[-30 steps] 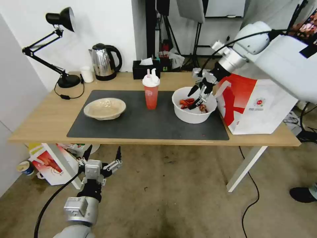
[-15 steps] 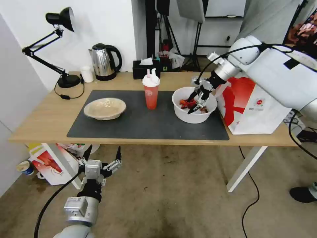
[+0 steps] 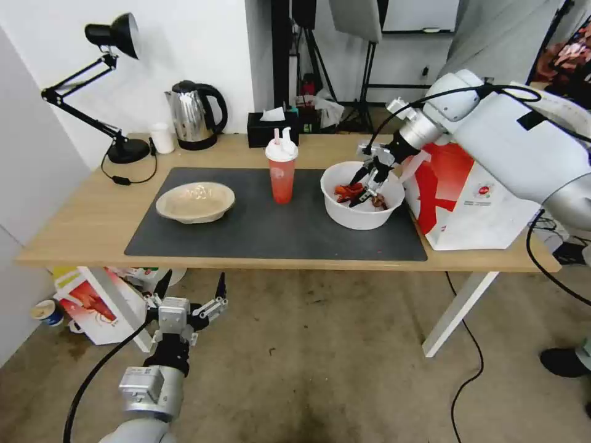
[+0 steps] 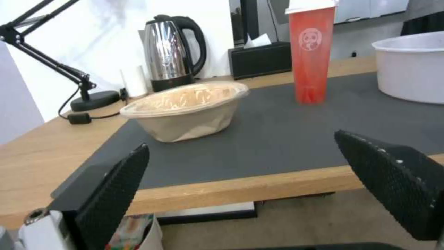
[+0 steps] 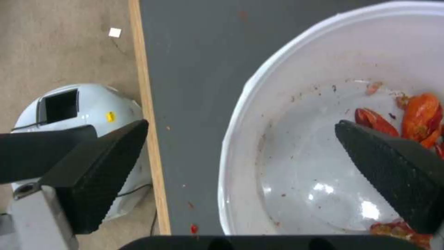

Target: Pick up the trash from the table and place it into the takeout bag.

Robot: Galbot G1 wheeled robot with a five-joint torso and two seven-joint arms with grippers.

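Change: over the last second the right end effector (image 3: 364, 183) has come down from above the far rim of the deep white round bowl with red crayfish shells (image 3: 362, 195) to the bowl's mouth; since half a second ago it has shifted only slightly.
Right end effector state: fingers spread wide, holding nothing. In the right wrist view one pad (image 5: 393, 177) hangs over the bowl's inside near the shells and the other (image 5: 99, 170) stands outside the wall, so the rim (image 5: 240, 114) lies between them.
Meaning for the task: it looks like a rim grasp is being lined up; the bowl is not yet gripped or lifted.
Bowl location: on the large dark grey mat (image 3: 258, 227), at its right end, just beside the large boxy white takeout bag with broad red bands (image 3: 480, 197).
Other trash: the red white-lidded drink cup (image 3: 282, 172) and the shallow tan pulp bowl (image 3: 195, 202) stand unmoved on the mat.
Left end effector: (image 3: 189, 294) parked low in front of the long light-wood table (image 3: 80, 227), fingers wide, empty, unchanged.
Progress: nothing appears to be bagged yet.
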